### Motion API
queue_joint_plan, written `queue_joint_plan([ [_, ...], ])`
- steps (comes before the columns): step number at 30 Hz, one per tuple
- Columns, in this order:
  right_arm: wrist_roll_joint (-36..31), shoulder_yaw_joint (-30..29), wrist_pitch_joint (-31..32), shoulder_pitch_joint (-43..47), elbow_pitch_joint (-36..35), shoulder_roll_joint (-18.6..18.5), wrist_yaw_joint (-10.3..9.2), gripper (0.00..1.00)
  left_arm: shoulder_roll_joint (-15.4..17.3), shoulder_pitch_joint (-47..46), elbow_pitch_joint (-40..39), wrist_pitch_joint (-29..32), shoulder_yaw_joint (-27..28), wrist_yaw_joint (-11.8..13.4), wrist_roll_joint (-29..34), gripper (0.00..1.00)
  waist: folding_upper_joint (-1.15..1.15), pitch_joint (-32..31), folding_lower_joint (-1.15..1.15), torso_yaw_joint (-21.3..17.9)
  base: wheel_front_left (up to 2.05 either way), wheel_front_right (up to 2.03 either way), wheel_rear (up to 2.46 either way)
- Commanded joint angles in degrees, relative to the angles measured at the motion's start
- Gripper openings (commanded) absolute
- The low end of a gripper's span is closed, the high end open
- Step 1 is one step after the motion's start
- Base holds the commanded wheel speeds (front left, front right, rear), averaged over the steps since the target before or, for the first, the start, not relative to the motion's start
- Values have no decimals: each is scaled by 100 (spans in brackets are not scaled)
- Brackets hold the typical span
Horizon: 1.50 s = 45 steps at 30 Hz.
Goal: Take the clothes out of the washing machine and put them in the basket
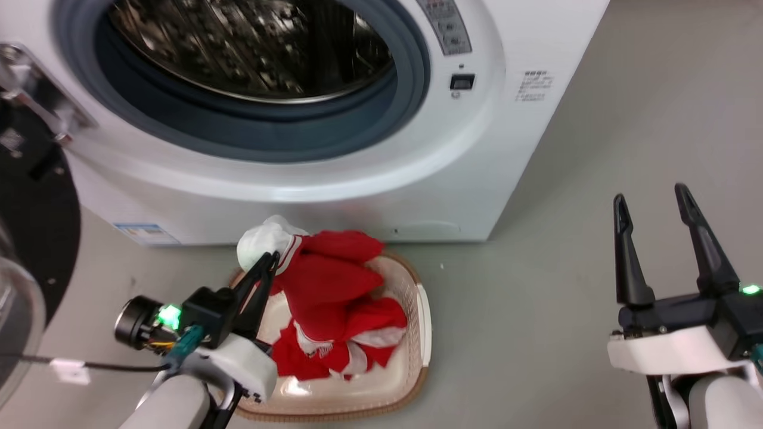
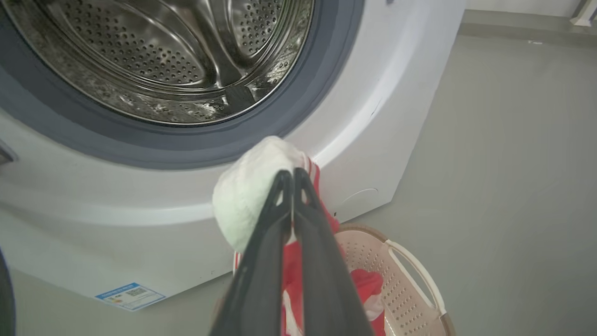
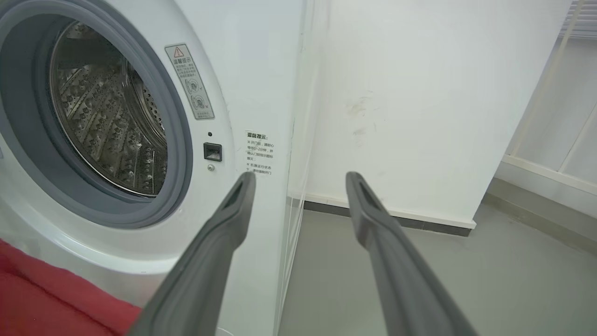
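The bright red fabric clothes (image 1: 343, 301) with white trim are found in the cream perforated plastic basket (image 1: 424, 322) with the brown rim, which is placed on the grey floor (image 1: 566, 238) just in front of the large white front-loading washing machine (image 1: 357, 196). One garment is raised at its end, a white cuff (image 1: 262, 241) with red stripes, and from there the red cloth is draped down into the basket. Probably its lower part is lying on the other red pieces, but the folds cannot be separated with certainty.

The cuff is pinched by the left gripper (image 1: 273, 256), whose two long dark fingers are pressed together on the fabric. The left arm is extended forward from the lower left, over the near left corner of the basket, with the fingers directed up toward the machine front. In the left wrist view the cuff is seen against the white panel, under the grey rubber gasket.

The perforated steel drum (image 1: 256, 42) is seen through the open porthole.

The right gripper (image 1: 651, 196) is held well apart at the lower right, above the bare floor, the fingers spread wide with nothing between them.
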Motion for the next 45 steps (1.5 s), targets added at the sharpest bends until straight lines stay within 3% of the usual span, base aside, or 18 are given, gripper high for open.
queue_joint_plan([
  [1, -30, 5, -13, -124, -26, 7, -8, 100, -71, -146, 138, -29, -41, -41, 41, 0, 0, 359, -1, -103, 0, 0, 0],
  [14, 40, -78, -13, -669, -276, 6, -8, 100, -613, -1615, 3339, -95, -397, -726, 358, 0, 0, 2013, -1, -743, 0, 0, 0],
  [21, 176, -165, -13, -799, -388, 6, -8, 100, -733, -2212, 4545, -111, -246, -846, 251, 0, 0, 2594, -1, -986, 0, 0, 0],
  [27, 265, -228, -13, -835, -481, 7, -8, 100, -787, -2574, 5142, -111, -113, -863, 202, 0, 0, 2938, -1, -1097, 0, 0, 0],
  [36, 233, -244, -13, -851, -521, 6, -8, 100, -848, -2728, 5258, -107, 333, -771, 72, 0, 0, 3096, -1, -1091, 0, 0, 0],
  [38, 245, -263, -13, -872, -504, 7, -8, 100, -876, -2719, 5255, -107, 372, -732, 96, 100, 0, 3077, -1, -1072, 0, 0, 0],
  [45, 191, -240, -13, -878, -378, 6, -8, 100, -926, -2397, 4866, -107, 576, -765, 213, 100, 0, 2627, -1, -955, 0, 0, 0],
])
